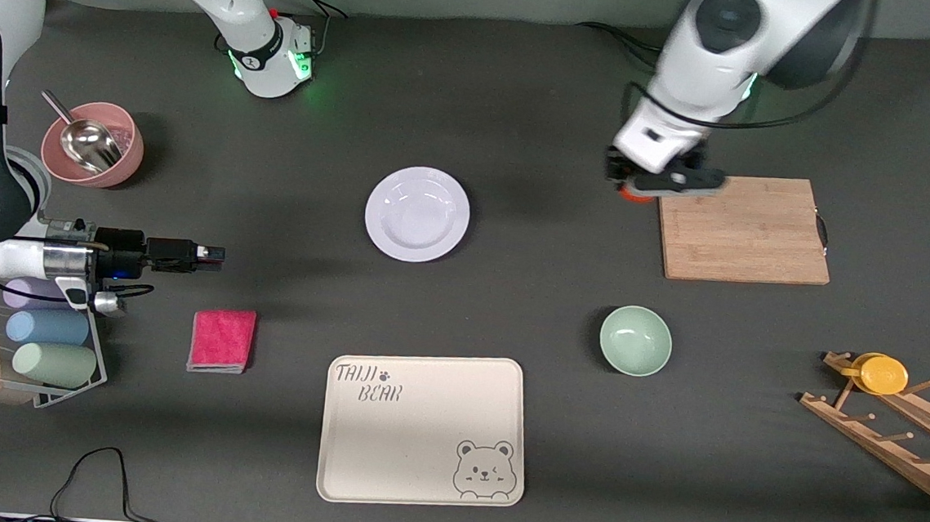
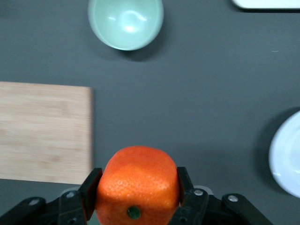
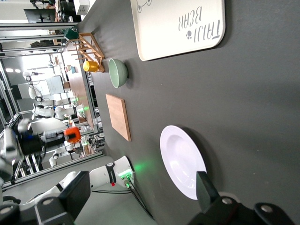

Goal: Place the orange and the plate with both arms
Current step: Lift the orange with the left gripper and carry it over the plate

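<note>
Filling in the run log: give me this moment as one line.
left gripper: shut on orange, over cutting board corner | right gripper: open, waiting above pink cloth | plate: untouched mid-table

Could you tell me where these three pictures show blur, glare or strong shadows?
Front view: left gripper and its arm look smeared; the plate casts a soft shadow. Left wrist view: the orange is sharp, the cutting board edge soft. Right wrist view: bright windows wash out the background; right gripper sharp.
</note>
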